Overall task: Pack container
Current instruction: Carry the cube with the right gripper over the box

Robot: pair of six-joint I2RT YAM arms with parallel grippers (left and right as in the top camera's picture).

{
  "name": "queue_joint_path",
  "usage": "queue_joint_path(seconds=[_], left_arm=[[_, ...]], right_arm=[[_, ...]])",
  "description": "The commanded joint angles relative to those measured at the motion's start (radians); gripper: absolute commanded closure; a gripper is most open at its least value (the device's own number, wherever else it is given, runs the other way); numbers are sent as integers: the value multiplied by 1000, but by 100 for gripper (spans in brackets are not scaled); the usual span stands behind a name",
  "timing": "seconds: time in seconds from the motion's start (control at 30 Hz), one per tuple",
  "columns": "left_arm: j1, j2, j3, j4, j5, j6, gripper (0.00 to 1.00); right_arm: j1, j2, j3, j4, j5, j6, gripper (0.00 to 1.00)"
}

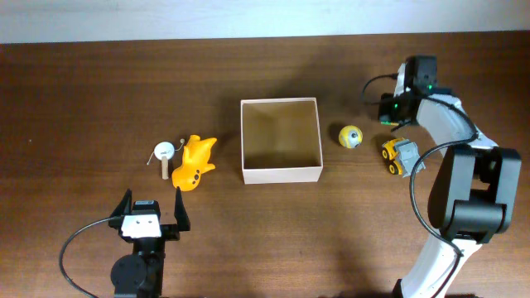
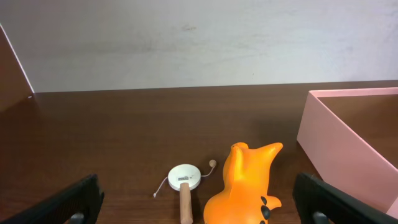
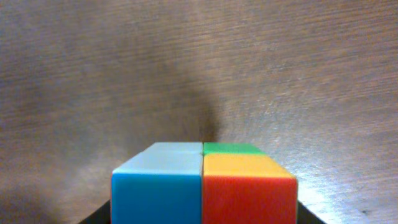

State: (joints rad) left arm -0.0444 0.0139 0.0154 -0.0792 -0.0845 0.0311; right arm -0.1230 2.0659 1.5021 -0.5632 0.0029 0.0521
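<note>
The container point(image 1: 281, 173) sits mid-desk, open side up. The left hand point(image 1: 151, 217) hangs near the front edge with its fingers spread wide, holding nothing, just in front of an orange toy point(image 1: 195, 161). The right hand point(image 1: 391, 110) is well to the container's right, with a coloured cube point(image 3: 202, 183) close against its camera (fingers hidden, so a grip cannot be told).

Dark brown wood-grain table point(image 1: 83, 83); pale grey wall point(image 2: 186, 56) behind — faint scuffs; soft even light.
</note>
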Motion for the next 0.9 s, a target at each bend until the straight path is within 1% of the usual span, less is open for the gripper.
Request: queue_joint_path(seconds=[0.0,0.1,0.17,0.27,0.4,0.5,0.6,0.67,0.73,0.87], left_arm=[[0,-8,-6,0,10,15,1],[0,-8,-6,0,10,15,1],[0,-8,-6,0,10,15,1],[0,-8,-6,0,10,15,1],[0,-8,-6,0,10,16,1],[0,-8,-6,0,10,15,1],[0,-8,-6,0,11,15,1],[0,-8,-6,0,10,15,1],[0,-8,-6,0,10,15,1],[0,-8,-6,0,10,15,1]], right_arm=[[-2,3,90,-47,-3,0,51],[-2,3,167,-131,-47,-3,51],[-2,3,218,-185,-122,-36,51],[-1,3,311,-282,-301,-100,51],[7,3,435,-404,-586,-196,51],[30,3,508,-472,-759,-236,50],[73,-1,544,-519,-875,-272,50],[111,-3,546,-534,-912,-284,51],[164,-2,546,-549,-906,-285,51],[281,-2,545,-572,-755,-277,52]])
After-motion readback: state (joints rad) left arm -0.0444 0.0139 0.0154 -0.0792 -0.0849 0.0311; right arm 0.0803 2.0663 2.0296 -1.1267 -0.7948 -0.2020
